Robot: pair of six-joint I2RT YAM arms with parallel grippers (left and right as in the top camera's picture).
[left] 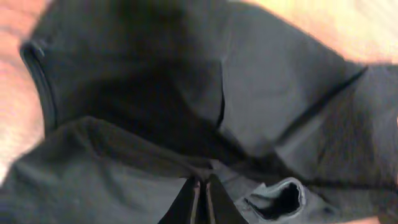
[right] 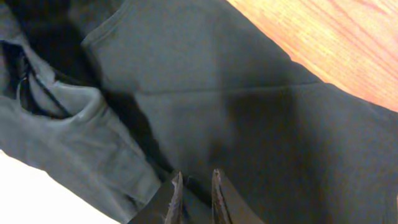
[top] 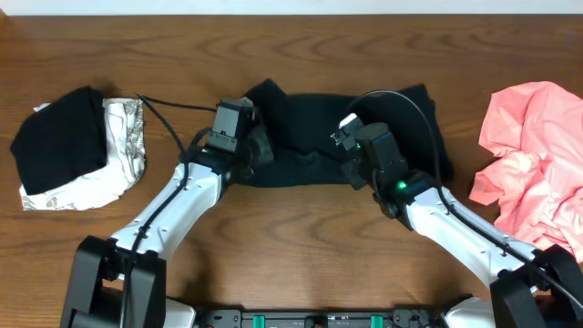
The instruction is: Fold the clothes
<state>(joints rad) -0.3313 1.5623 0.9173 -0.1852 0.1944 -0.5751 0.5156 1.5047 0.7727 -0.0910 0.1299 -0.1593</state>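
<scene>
A black T-shirt [top: 305, 128] lies bunched at the middle of the wooden tabletop [top: 301, 241], toward its far edge. It is spread in a loose band with creases and a turned-over hem, not yet flat. The left gripper [left: 200, 194] has its jaws closed tight on a ridge of the shirt's near edge. The right gripper [right: 195, 190] stands with its jaws narrow over the same cloth further along, holding nothing. To the left, well apart, a folded black garment [top: 59, 137] rests on a white-grey patterned one [top: 127, 150]. At the right edge a salmon-pink garment [top: 533, 146] waits in a crumpled heap. The step in hand looks like taking hold of the shirt to straighten it before any fold is made. The next move likely calls for both arms to lift and draw the fabric together, evenly, so that it opens flat rather than twisting between the two holds.
</scene>
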